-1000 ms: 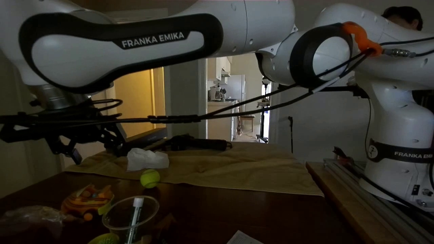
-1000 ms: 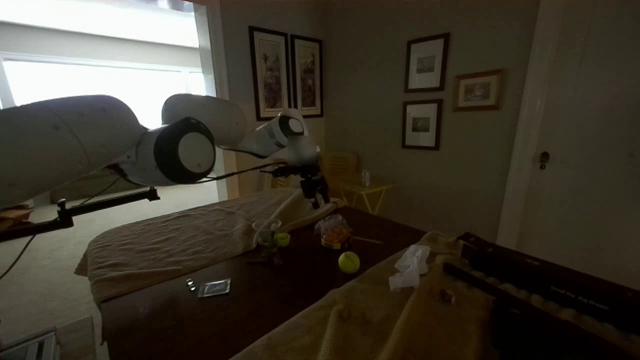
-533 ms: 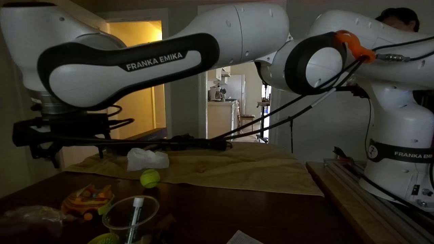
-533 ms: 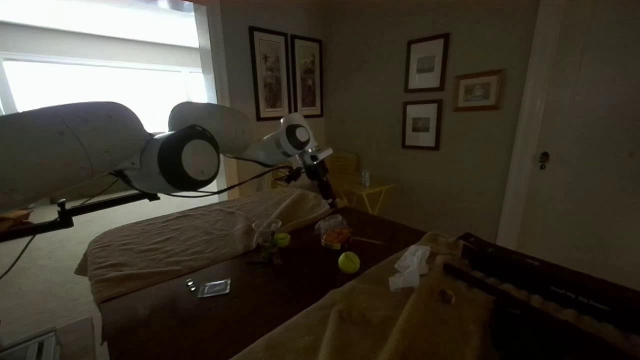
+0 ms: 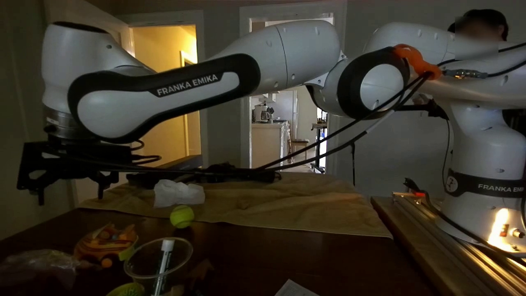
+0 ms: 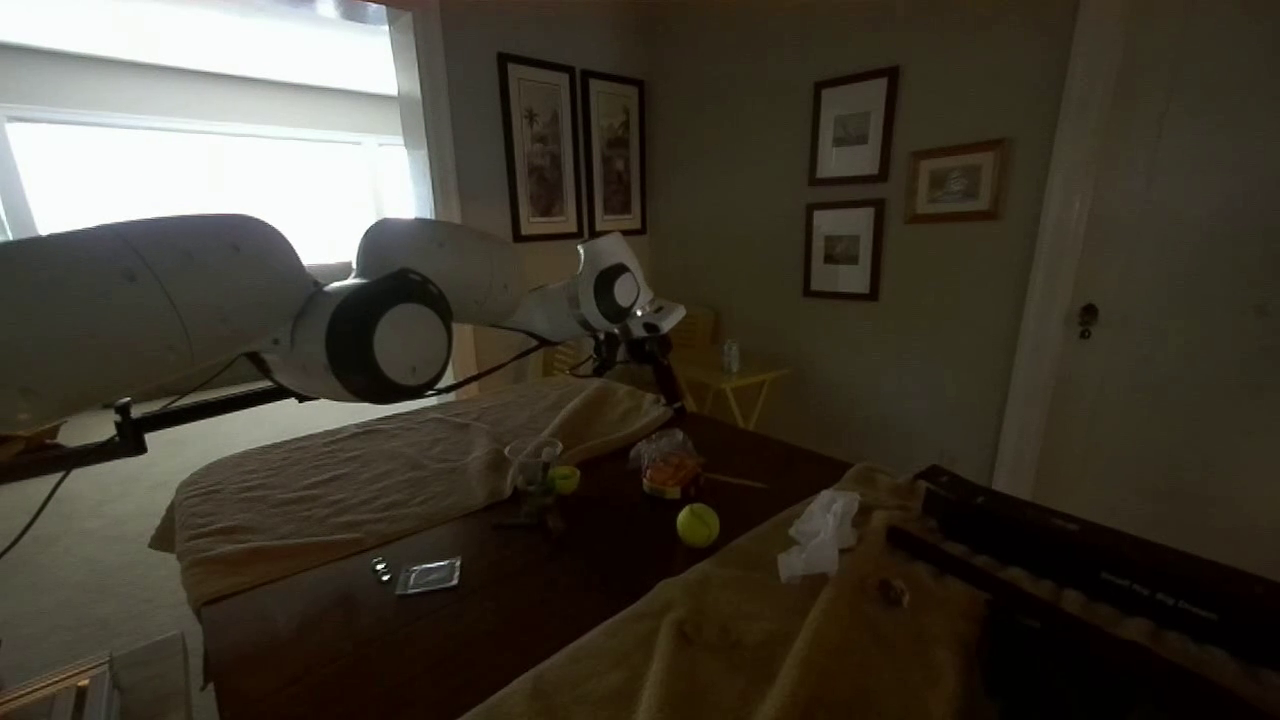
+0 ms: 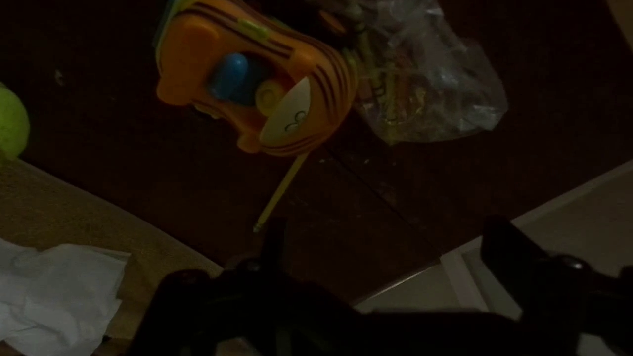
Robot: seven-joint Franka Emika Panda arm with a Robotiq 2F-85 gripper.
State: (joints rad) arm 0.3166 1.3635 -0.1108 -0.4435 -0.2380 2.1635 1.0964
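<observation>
I hang my gripper (image 7: 385,232) near the edge of the table (image 7: 173,168), fingers (image 7: 509,254) pointing down and wide apart; dark wood and a strip of the table's edge show in the gap between them. Nearest to me lies a thin yellow stick (image 7: 281,193): in the wrist view its near end comes just beside the tip of the finger at that view's left; how far beneath that tip, I cannot tell. Its other end meets the outline of the car (image 7: 296,64), orange with dark stripes and a blue piece, which sits past that same fingertip. The clear bag (image 7: 440,94) lies straight past the gap between my fingers, right beside the car; I cannot tell whether the two touch. Yellowish things show through its crinkled film.

Well off to the left of my fingers in that view is the ball (image 7: 12,123), yellow-green and partly cut off. Closer in on that side, level with my fingers, a crumpled white tissue (image 7: 59,296) lies on the tan cloth (image 7: 153,252).

In an exterior view, a clear cup (image 5: 141,259) with a white-capped tube (image 5: 162,267) leaning in it stands farther from my fingers than the car. A small green bowl (image 6: 564,480) is just beside that cup, and the silvery packet (image 6: 430,577) lies farther still.
</observation>
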